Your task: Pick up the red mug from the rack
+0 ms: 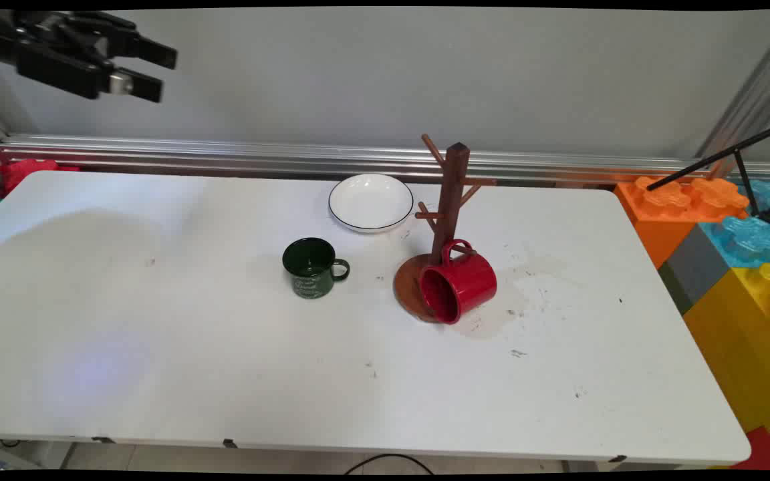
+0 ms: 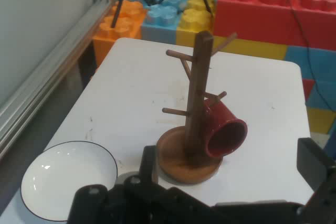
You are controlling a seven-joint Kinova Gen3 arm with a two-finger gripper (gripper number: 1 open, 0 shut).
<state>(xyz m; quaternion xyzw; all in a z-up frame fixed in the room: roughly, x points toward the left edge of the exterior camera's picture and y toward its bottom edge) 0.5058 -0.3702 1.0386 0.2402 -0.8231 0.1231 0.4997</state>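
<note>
The end effector (image 1: 158, 72) is raised high at the upper left of the main view, well above the surface (image 1: 158, 321) and apart from everything on it. Its two fingers are spread with a clear gap between them, and nothing is held.

Below and to the right, near the middle of the surface, stands a dark green mug (image 1: 311, 267), upright, with its handle pointing right. Beyond it, toward the wall, lies a white plate (image 1: 370, 202) with a thin dark rim; the hand view shows it at the lower left (image 2: 63, 179).

Just right of the plate stands a brown wooden mug tree (image 1: 450, 194) on a round base, with pegs sticking out on several sides. In the hand view it rises in the middle of the picture (image 2: 198, 103). A red mug (image 1: 458, 284) hangs by its handle from a low peg, tilted, its open mouth turned toward the near left in the main view. Its body reaches over the edge of the base. In the hand view the red mug (image 2: 224, 132) sits to the right of the post.

Small dark scuffs mark the surface right of the tree. Past the surface's right end are big toy blocks (image 1: 726, 227) in orange, blue, yellow and red, with black tripod legs (image 1: 739, 157) over them. An aluminium rail (image 1: 224, 152) runs along the foot of the wall.
</note>
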